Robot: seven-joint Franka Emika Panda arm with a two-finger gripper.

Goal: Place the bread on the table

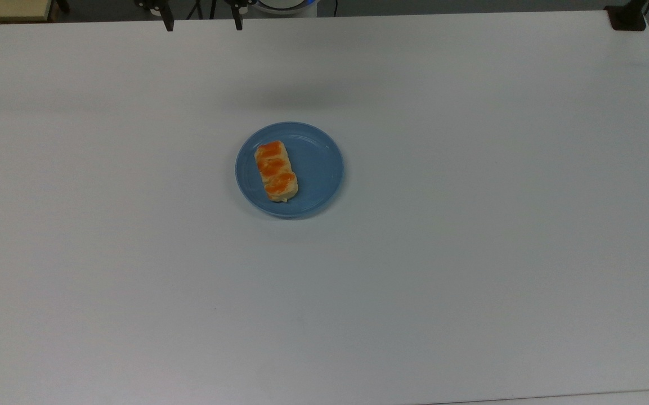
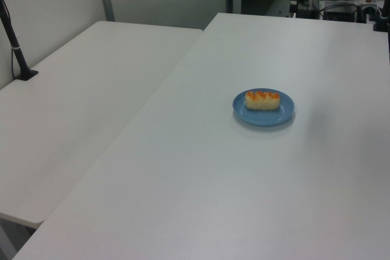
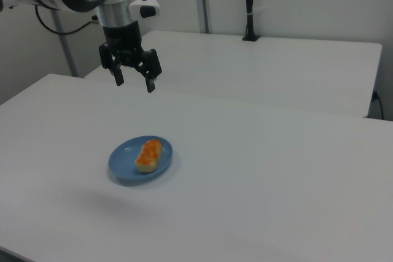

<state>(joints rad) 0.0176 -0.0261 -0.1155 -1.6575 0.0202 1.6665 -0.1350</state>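
Observation:
The bread, a tan oblong roll with orange glazed patches, lies on the left half of a round blue plate near the middle of the white table. The left view shows the bread on the plate. In the right view my gripper hangs open and empty, well above the table and behind the bread and the plate. Its two dark fingertips poke in at the top view's upper edge.
A second white table adjoins along the left view's left, with a black post on it. Another black post rises behind in the right view. A black clamp sits at the top view's upper right corner.

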